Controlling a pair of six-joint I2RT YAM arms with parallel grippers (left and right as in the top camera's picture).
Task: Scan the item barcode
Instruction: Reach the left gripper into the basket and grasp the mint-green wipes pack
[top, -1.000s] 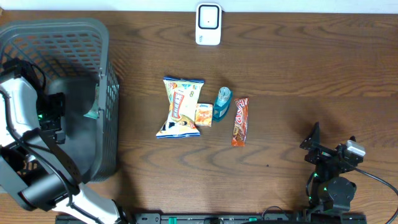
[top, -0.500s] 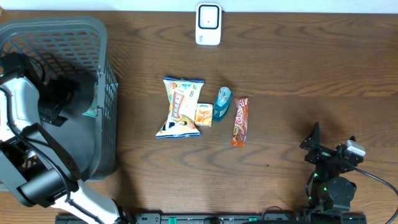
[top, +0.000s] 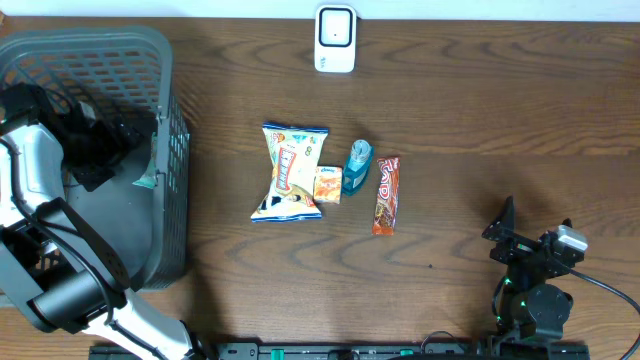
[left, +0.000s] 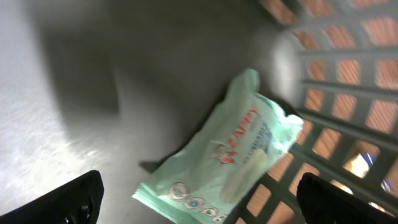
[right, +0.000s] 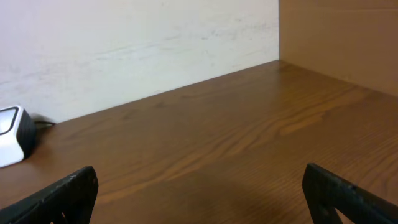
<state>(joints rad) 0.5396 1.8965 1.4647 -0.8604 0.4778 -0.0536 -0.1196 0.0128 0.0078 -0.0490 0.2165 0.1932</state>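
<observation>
- We see the left gripper (top: 100, 148) inside the grey mesh basket (top: 90, 40) at the left end of the wooden table (top: 480, 100).
- Its jaws stand wide apart with nothing between them; in the left wrist view the two dark fingertips (left: 68, 202) sit at the bottom corners of the frame.
- A mint-green pouch (left: 224, 158) lies on the basket floor below that gripper. It is tilted, with one end against the lattice wall (left: 348, 93). We see no contact between the fingers and the pouch.
- From overhead, only an edge of the pouch (top: 150, 178) shows, at the basket's right wall.
- The white barcode scanner (top: 335, 38) stands at the far edge of the table, well apart from the basket.
- Four items lie together at mid-table: a snack bag (top: 290, 172), a small orange packet (top: 327, 185) touching its right side, a small blue container (top: 357, 167) just beside that, and an orange wrapped bar (top: 386, 195) on the right.
- The right gripper (top: 530, 232) sits at the near right of the table, well apart from every item, its jaws spread wide and empty.
- The right wrist view shows bare tabletop (right: 217, 143), the scanner (right: 12, 134) at the left edge, and a pale wall (right: 137, 37).
</observation>
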